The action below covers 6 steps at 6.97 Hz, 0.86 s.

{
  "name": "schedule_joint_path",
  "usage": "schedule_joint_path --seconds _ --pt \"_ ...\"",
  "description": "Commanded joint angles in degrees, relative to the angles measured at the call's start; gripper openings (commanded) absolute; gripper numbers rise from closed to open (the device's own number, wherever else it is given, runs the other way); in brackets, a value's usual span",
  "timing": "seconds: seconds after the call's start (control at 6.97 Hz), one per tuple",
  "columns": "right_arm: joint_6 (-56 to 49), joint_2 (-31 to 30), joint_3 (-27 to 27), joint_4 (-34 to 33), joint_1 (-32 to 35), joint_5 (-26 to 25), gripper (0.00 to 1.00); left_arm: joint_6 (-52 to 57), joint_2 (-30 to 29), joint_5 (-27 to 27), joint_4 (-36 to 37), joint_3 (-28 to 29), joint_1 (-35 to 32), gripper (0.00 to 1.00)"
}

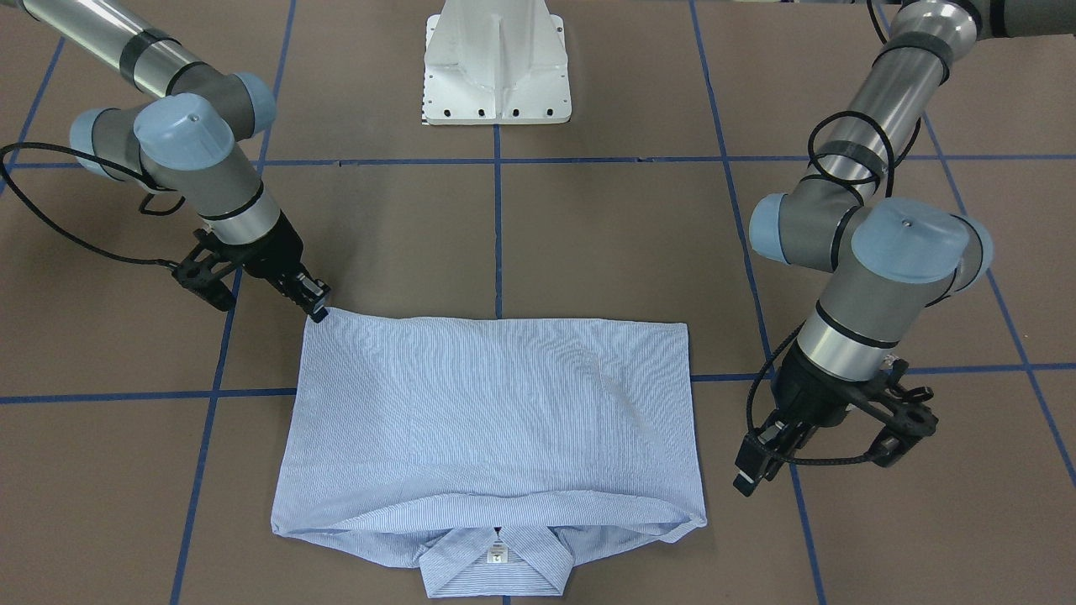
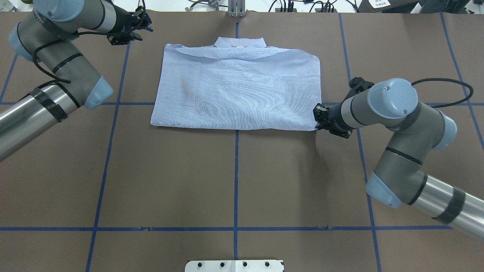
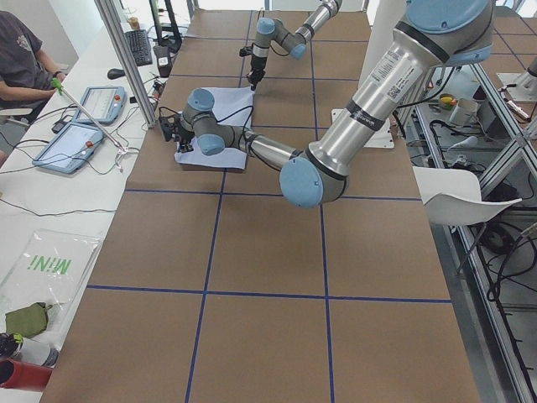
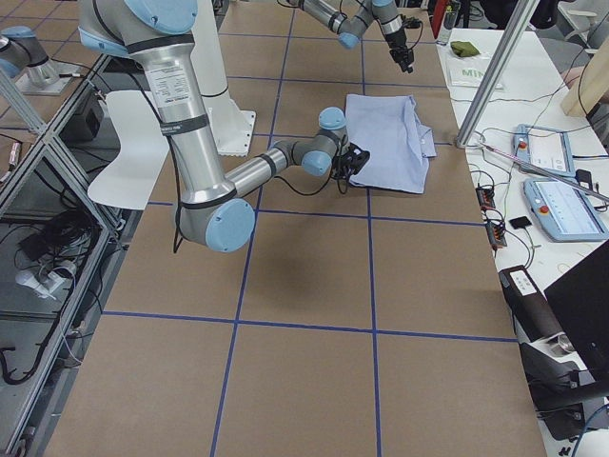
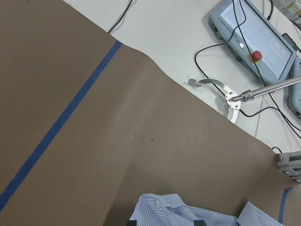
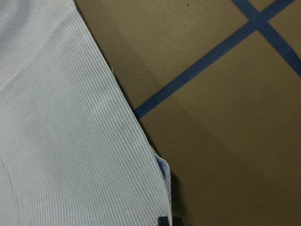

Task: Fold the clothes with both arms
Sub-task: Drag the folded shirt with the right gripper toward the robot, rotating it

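A striped shirt [image 1: 496,412] is laid flat on the brown table [image 1: 605,244]. It is folded into a wide rectangle with its plain back turned up. Its collar [image 1: 496,571] is pointed away from the robot, towards the operators' side, and a small label is seen inside it. The near edge of the fold is laid across a line of blue tape [image 1: 498,235] that runs down the middle of the table.

The right gripper [image 1: 313,301] is set low at the corner of the shirt nearest the robot on its right side. In the right wrist view its dark fingertips [image 6: 165,221] are seen drawn together in one spot, and the tip of the cloth is pinched between them. The corner is drawn up into a small point.

The left gripper [image 1: 751,466] is held near the collar end on the robot's left side, beside the shirt's edge and apart from it. In the left wrist view its two fingertips [image 5: 200,221] are seen spread well apart, and nothing is gripped between them. Bare table lies beneath it.

The white base [image 1: 498,63] is seen at the table's robot side. A seated person [image 3: 21,59] is seen at the side bench in the left view.
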Motion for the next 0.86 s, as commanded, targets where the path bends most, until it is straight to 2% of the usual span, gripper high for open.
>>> schedule_joint_path --seconds 0.0,0.14,0.29,0.43,0.57,0.72 --pt "3.86 -10.48 13.98 -1.51 -5.95 1.89 0.0 -0.16 -0.06 -0.25 1.53 -1.99 0.18 0.51" --pt "3.95 -15.75 19.88 -2.91 -12.53 3.72 0.0 -0.16 0.02 -0.6 2.15 -3.57 0.62 0.51" --pt "4.3 -19.63 23.68 -2.75 -14.68 13.13 0.0 -0.25 0.11 -2.43 2.16 -4.72 1.32 0.51" --pt "4.65 -19.93 24.58 -2.58 -17.49 23.84 0.0 -0.51 0.89 -4.88 2.16 -6.47 1.42 0.51" --pt "7.09 -21.07 25.03 -2.49 -23.95 27.25 0.0 -1.47 3.69 -7.78 2.16 -10.57 2.03 0.51" --pt "9.9 -20.9 25.03 -2.49 -29.5 27.29 0.97 -2.61 6.5 -9.11 2.16 -15.4 3.6 0.51"
